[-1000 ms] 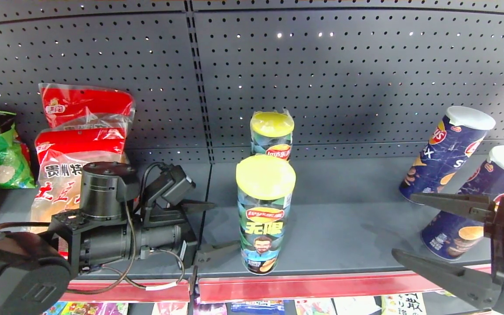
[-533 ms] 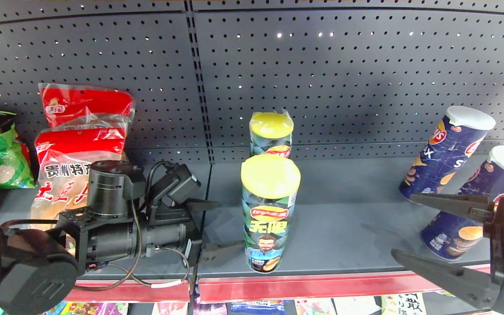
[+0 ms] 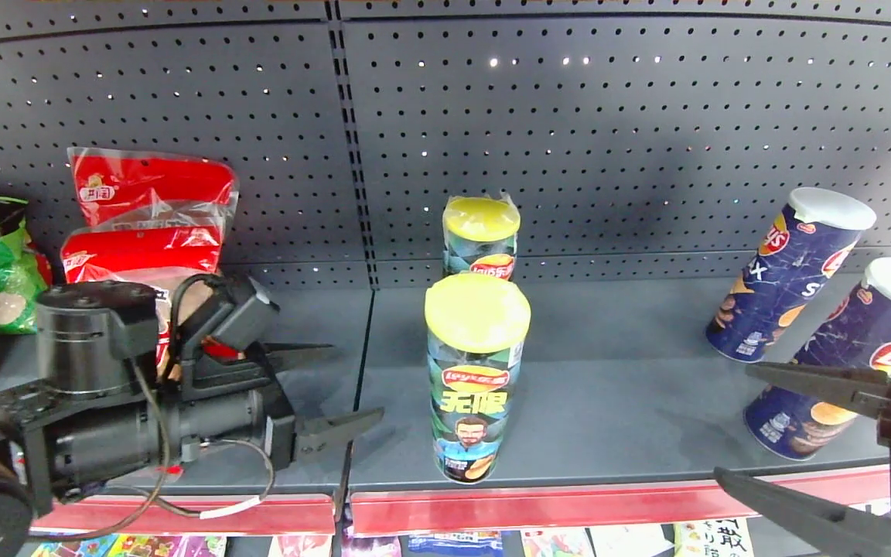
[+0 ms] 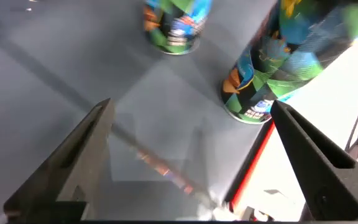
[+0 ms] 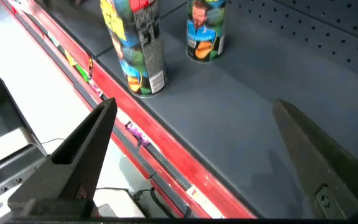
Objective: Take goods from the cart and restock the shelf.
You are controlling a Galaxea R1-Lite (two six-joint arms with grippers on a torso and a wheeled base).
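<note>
Yellow-lidded can [image 3: 476, 379] stands upright near shelf [image 3: 616, 402] front edge, just fwd of second can [image 3: 480, 236]. Left hand [image 3: 353, 381] has backed off toward left end, spread, empty, clear of can. Placement judged complete. Right hand [image 3: 733, 422] spread, empty, at right end.

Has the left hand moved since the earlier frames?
Yes. The left hand drew back leftward; its rear finger now ends left of the shelf seam.

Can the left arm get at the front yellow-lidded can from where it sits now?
Probably yes. The left pincer is open and sits just to the left of the front can, with only bare shelf between them.
</note>
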